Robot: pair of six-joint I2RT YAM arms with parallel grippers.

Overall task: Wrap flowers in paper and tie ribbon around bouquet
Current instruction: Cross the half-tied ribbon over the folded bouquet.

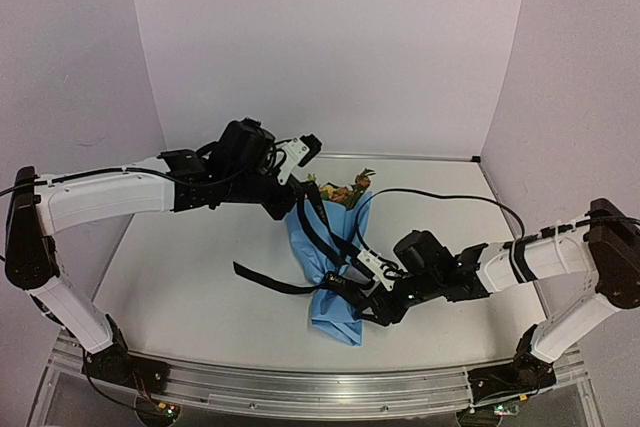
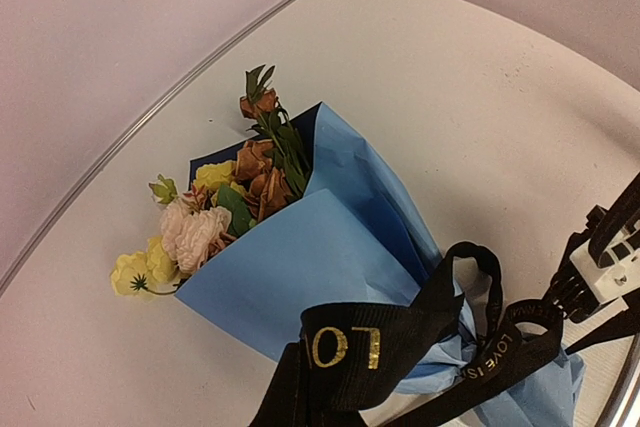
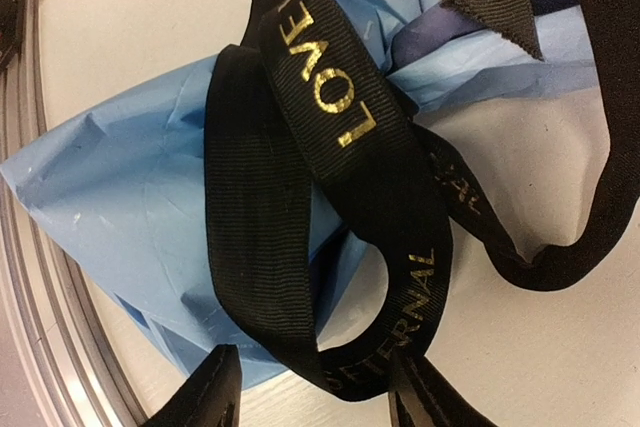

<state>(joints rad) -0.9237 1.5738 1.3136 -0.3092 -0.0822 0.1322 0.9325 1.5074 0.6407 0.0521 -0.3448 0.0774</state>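
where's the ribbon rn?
Top view, centre of the table: the ribbon is looped around the waist of the blue-paper bouquet, just past the right gripper fingertips, with a loose tail trailing left across the table.

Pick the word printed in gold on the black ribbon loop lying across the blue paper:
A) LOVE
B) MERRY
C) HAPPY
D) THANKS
A: in the right wrist view, gold letters spelling LOVE run along the ribbon where it crosses the paper.
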